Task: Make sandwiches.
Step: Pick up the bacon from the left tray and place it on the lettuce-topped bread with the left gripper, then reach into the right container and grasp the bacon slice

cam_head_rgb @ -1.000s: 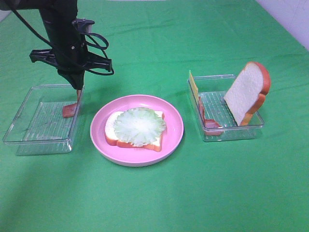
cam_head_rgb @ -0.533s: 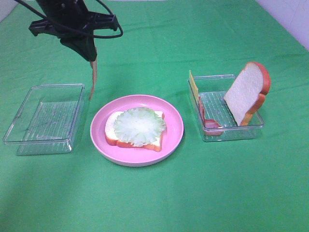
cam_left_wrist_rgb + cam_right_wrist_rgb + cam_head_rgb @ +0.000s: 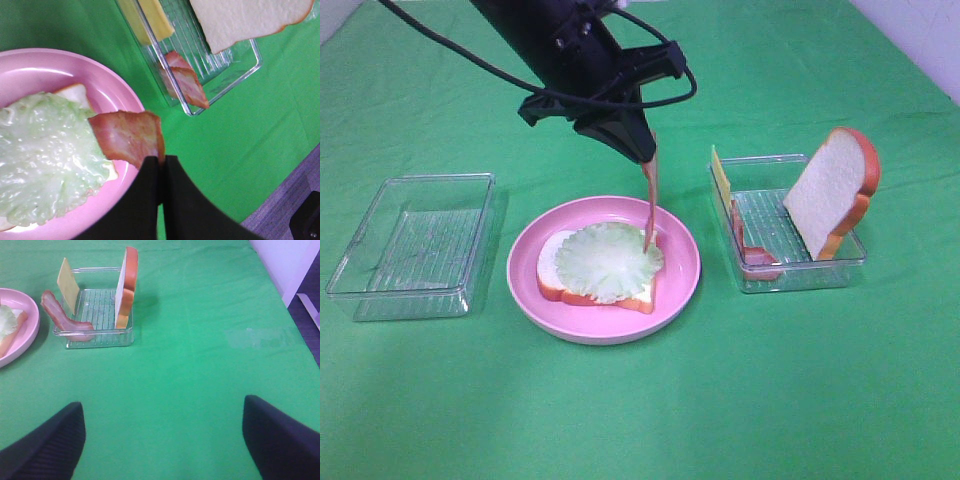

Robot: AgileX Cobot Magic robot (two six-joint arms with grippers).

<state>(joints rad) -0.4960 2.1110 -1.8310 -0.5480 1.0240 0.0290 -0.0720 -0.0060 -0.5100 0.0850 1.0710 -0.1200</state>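
On the pink plate (image 3: 686, 270) lies the sandwich in the making: a white bread slice (image 3: 552, 270) topped with green lettuce (image 3: 608, 262). My left gripper (image 3: 646, 156) hovers over the plate's right side, shut on a pink ham strip (image 3: 650, 200) that hangs down, its lower end at the lettuce's right edge. In the left wrist view the shut gripper (image 3: 161, 162) pinches the ham (image 3: 129, 135) beside the lettuce (image 3: 45, 155). My right gripper (image 3: 162, 440) is open above bare green cloth, nothing between its fingers (image 3: 45, 445).
A clear tray (image 3: 790, 265) to the right of the plate holds an upright bread slice (image 3: 832, 190), a yellow cheese square (image 3: 720, 175) and another ham strip (image 3: 752, 252). An empty clear tray (image 3: 415, 245) sits to the plate's left. Green cloth covers the table.
My left gripper lifted the ham strip out of the left tray, rose, and carried it right until it hangs over the plate's lettuce. The right gripper stayed open.
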